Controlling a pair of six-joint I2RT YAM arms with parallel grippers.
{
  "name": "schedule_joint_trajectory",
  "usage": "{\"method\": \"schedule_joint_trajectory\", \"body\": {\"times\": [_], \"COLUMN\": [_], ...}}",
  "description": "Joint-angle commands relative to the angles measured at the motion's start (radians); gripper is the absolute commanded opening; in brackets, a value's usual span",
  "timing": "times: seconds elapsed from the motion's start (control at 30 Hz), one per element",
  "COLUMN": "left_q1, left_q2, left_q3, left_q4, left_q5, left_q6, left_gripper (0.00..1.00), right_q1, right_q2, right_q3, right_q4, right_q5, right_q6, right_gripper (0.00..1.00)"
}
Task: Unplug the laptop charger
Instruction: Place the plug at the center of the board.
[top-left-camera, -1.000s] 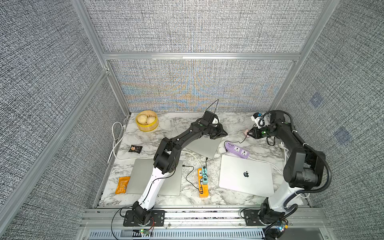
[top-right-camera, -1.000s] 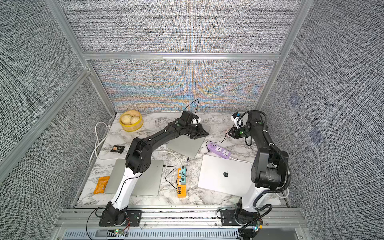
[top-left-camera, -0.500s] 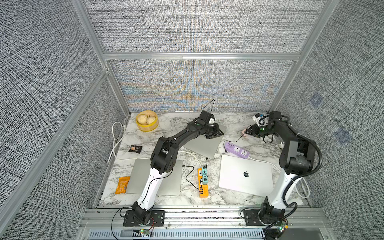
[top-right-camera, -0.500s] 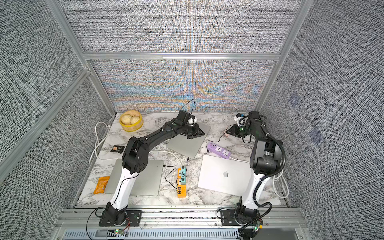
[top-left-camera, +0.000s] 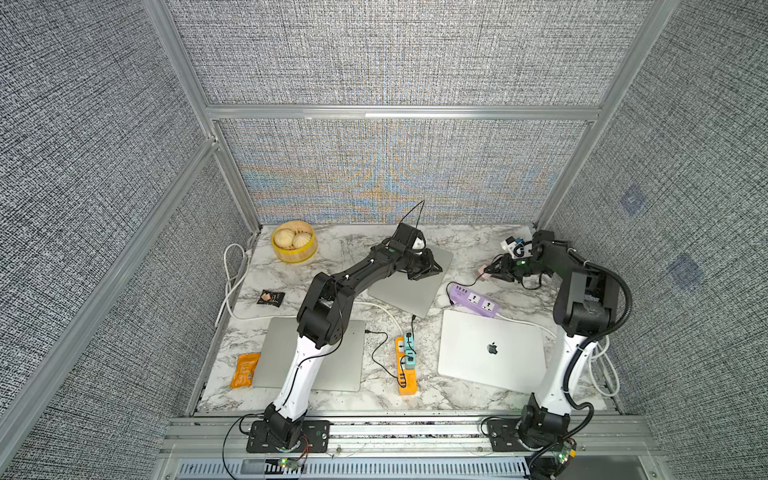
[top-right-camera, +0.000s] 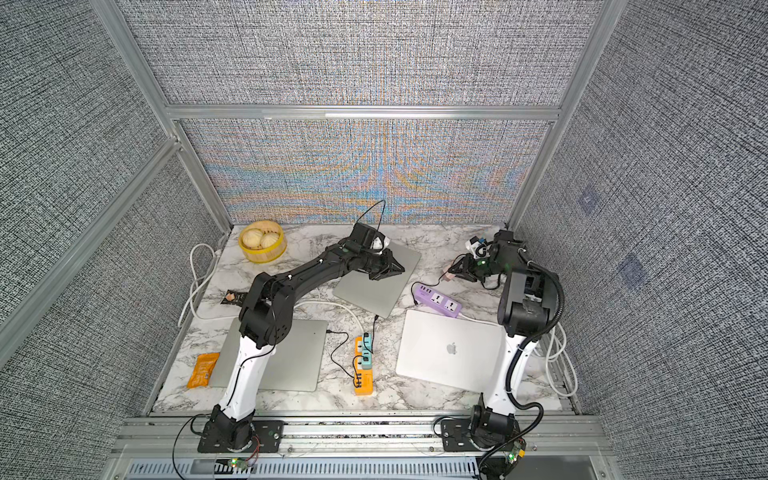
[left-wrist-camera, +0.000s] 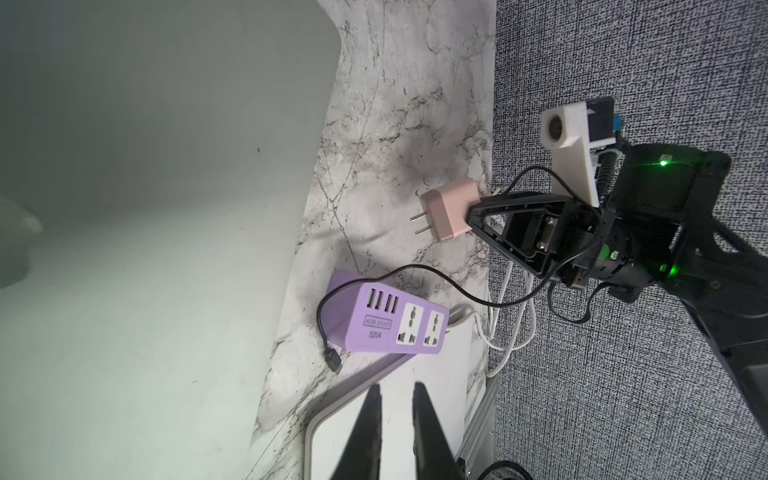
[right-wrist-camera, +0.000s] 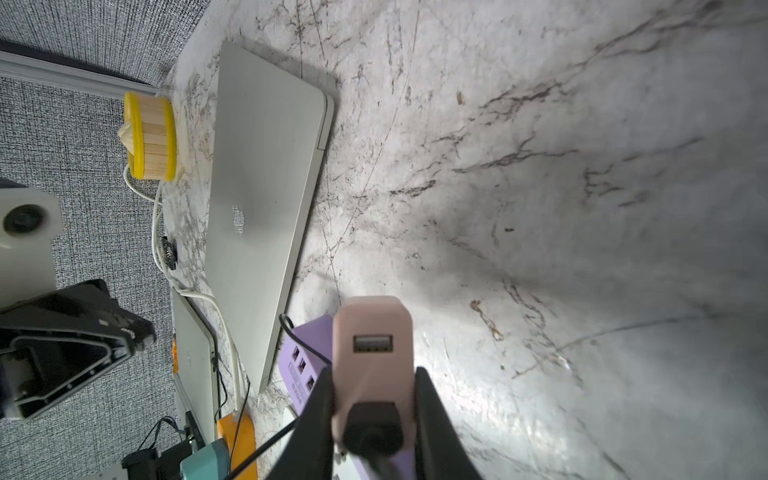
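The right gripper (right-wrist-camera: 373, 370) squeezes the pink charger (right-wrist-camera: 372, 320) between its jaws. The prongs stick out past the jaws, not touching the purple power strip (left-wrist-camera: 386, 320). The left gripper (left-wrist-camera: 395, 392) has its jaws almost closed, with nothing between them.

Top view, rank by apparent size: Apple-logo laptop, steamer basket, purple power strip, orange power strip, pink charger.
1. Apple-logo laptop
2. steamer basket
3. purple power strip and orange power strip: look alike, unranked
4. pink charger
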Motion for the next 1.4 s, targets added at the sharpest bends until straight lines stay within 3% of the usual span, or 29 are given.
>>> {"method": "schedule_joint_trajectory", "body": {"times": [0.0,0.4,0.57,0.67,0.9,1.37], "left_q1": [0.002,0.003,0.003,0.004,0.005,0.006], "left_q2": [-0.017,-0.026,-0.027,-0.029,-0.038,-0.074], "left_q3": [-0.005,-0.035,-0.039,-0.04,-0.042,-0.073], "left_q4": [0.023,0.038,0.037,0.036,0.026,-0.01], "left_q5": [0.001,-0.001,-0.001,-0.001,-0.005,-0.016], "left_q6": [0.013,0.009,0.008,0.009,0.013,0.041], "left_gripper": [0.16,0.16,0.16,0.16,0.17,0.19], "right_q1": [0.001,0.001,0.001,-0.001,-0.005,0.019], "right_q2": [0.012,0.059,0.049,0.029,-0.025,-0.093], "right_q3": [0.003,0.005,-0.001,-0.005,0.021,0.014], "right_q4": [0.009,-0.023,-0.027,-0.023,-0.098,-0.229], "right_q5": [-0.021,-0.002,0.022,0.036,0.217,0.505], "right_q6": [0.023,-0.009,-0.015,-0.01,-0.031,-0.088], "right_gripper": [0.15,0.25,0.45,0.51,0.67,0.77]}}
